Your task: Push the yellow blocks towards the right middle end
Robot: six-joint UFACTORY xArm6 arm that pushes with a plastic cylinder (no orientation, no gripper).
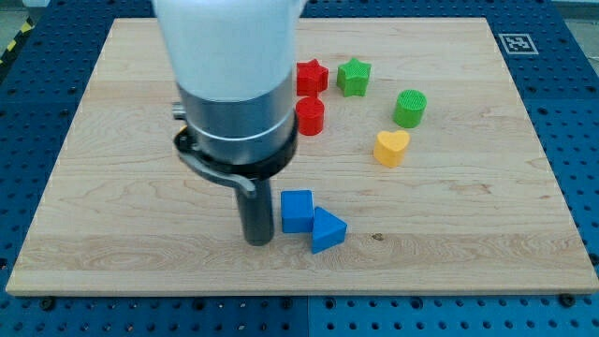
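My tip rests just left of a blue cube; a yellow heart sits well apart, upper right.

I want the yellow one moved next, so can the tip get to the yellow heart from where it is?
Probably yes, by a detour: my tip sits left of the blue cube and blue triangle, which lie toward the yellow heart.

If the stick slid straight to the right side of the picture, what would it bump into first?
Probably the blue cube. My tip sits just to its left, and the blue triangular block comes right after. The yellow heart is higher up, off that line.
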